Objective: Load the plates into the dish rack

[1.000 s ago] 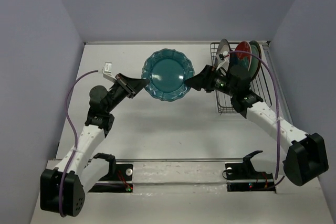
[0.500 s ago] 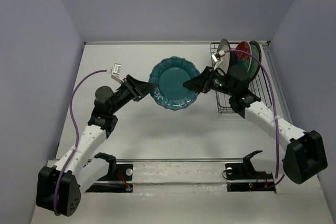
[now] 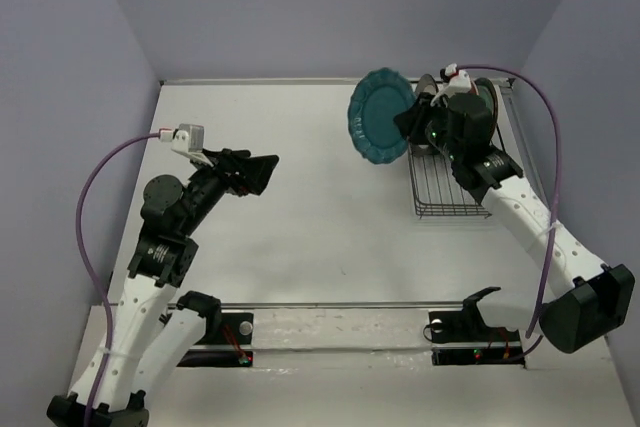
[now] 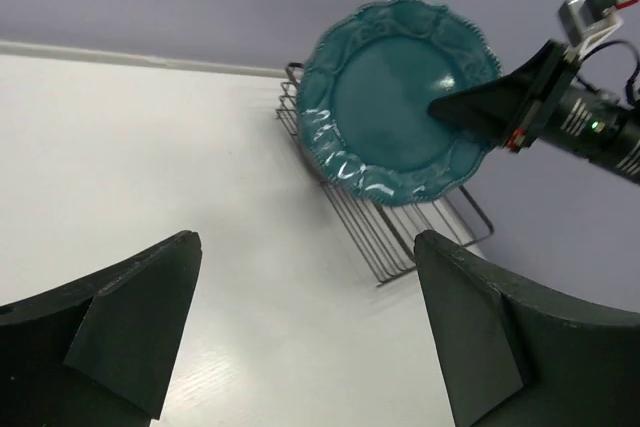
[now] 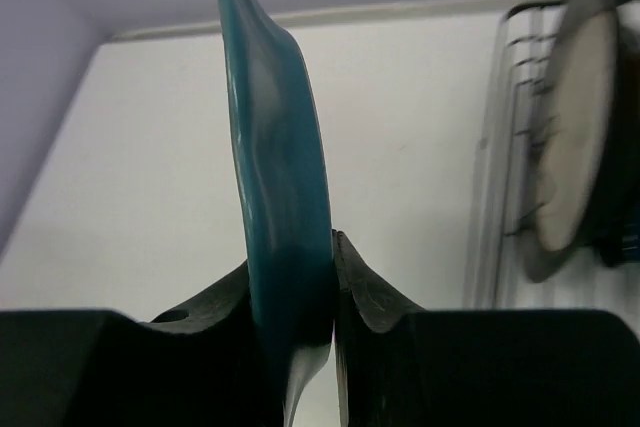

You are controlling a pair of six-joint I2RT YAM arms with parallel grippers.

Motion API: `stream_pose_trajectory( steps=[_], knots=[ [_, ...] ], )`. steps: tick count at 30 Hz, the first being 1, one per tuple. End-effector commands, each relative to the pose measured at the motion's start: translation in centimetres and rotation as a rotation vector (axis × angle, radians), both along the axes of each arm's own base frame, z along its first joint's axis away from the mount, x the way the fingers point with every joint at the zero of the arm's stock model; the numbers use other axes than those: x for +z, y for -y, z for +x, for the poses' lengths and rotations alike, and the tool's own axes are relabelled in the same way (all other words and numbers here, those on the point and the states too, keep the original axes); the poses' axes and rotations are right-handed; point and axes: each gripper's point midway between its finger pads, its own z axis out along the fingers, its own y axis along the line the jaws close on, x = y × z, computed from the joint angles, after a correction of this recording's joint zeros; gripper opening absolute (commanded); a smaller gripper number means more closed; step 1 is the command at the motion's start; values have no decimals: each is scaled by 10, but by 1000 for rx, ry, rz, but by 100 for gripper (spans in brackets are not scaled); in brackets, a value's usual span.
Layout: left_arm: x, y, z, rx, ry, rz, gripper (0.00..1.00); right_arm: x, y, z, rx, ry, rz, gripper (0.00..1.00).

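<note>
The right gripper (image 5: pixel 300 292) is clamped on the rim of the teal plate (image 3: pixel 381 117), one finger pressed to each face. It holds the plate tilted about halfway to upright and lifted off the table (image 3: pixel 320 247), with its hollow face turned toward the left arm. From above, the plate hangs just left of the rack (image 3: pixel 448 197), level with the rack's far end and close to the back wall (image 3: pixel 300 7). Its right rim overlaps the rack's left rail there, but whether they touch I cannot tell.

The rack lies in the table's far right corner, its long side along the right wall (image 3: pixel 590 67), so open room lies on its left side and in front of its near end. Its near half shows bare wire. At the far end other plates stand on edge, among them a pale plate (image 5: pixel 570 147) with a dark rim, blurred in the wrist view and mostly hidden behind the arm from above.

The left gripper (image 3: pixel 262 172) has its jaws spread wide and holds nothing. It hovers over the left-middle of the table, well apart from the plate, with a broad stretch of bare tabletop between the arms.

The plate is a glossy deep teal, with a flat centre and a raised, scalloped rim.
</note>
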Motion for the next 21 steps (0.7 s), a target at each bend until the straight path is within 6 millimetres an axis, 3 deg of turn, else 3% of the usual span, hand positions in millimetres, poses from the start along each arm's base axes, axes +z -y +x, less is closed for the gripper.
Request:
stream_pose_trajectory(
  steps=[1, 3, 4, 8, 9, 16, 21],
  knots=[
    [-32, -26, -1, 109, 9, 190, 99, 116, 105, 39, -497, 331, -253, 7],
    [-31, -27, -3, 107, 19, 189, 99, 120, 118, 49, -560, 334, -360, 7],
    [-29, -26, -4, 101, 30, 198, 99, 136, 122, 51, -576, 362, -383, 7],
    [-25, -28, -5, 108, 41, 208, 99, 138, 127, 71, -612, 357, -518, 7],
    [-26, -28, -6, 106, 38, 211, 99, 131, 130, 80, -628, 338, -583, 7],
    [-23, -27, -11, 92, 52, 202, 99, 126, 120, 107, -587, 341, -687, 7],
    [-23, -25, -13, 81, 51, 201, 99, 101, 112, 123, -557, 294, -717, 7]
  ],
)
